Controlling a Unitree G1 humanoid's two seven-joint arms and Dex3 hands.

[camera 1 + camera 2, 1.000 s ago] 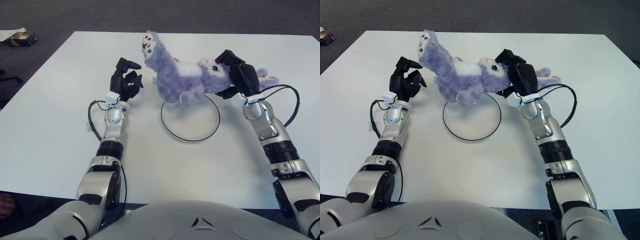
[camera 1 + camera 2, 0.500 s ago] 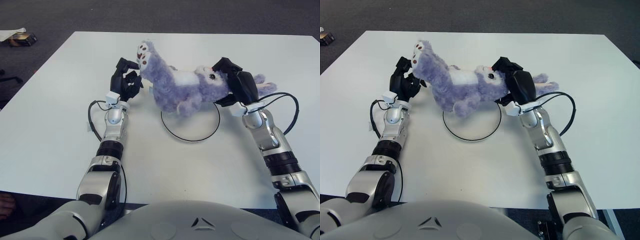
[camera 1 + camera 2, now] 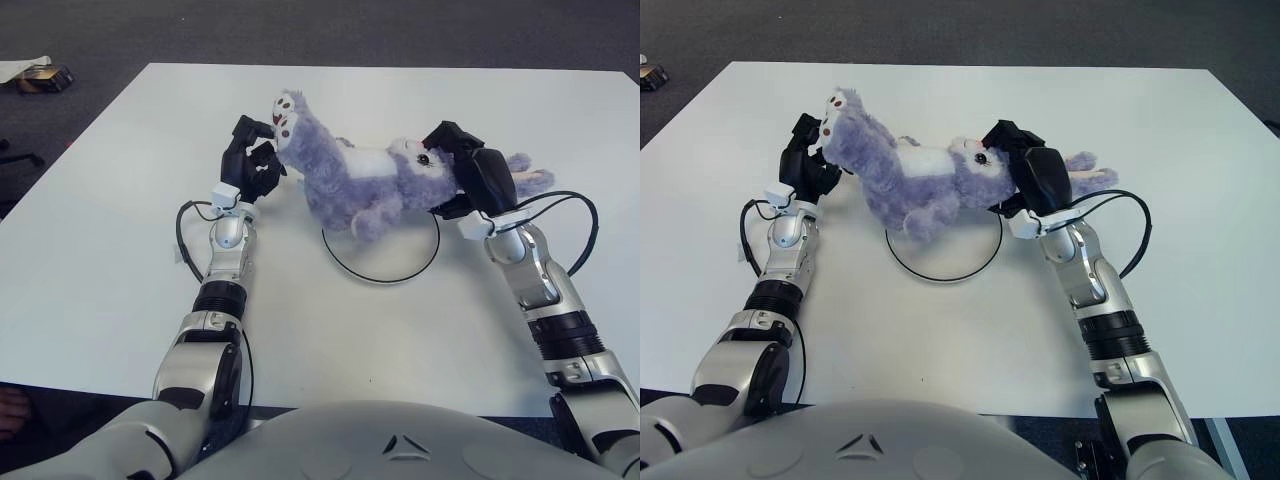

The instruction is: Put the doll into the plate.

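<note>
Surface: white table [image 3: 120, 280] over dark carpet floor [image 3: 300, 30]
On it: plate [image 3: 381, 262], a black-rimmed white circle near the table's middle, lying flat

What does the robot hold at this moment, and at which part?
The purple doll: right hand grips its head; left hand is at its feet, left of the plate.
</note>
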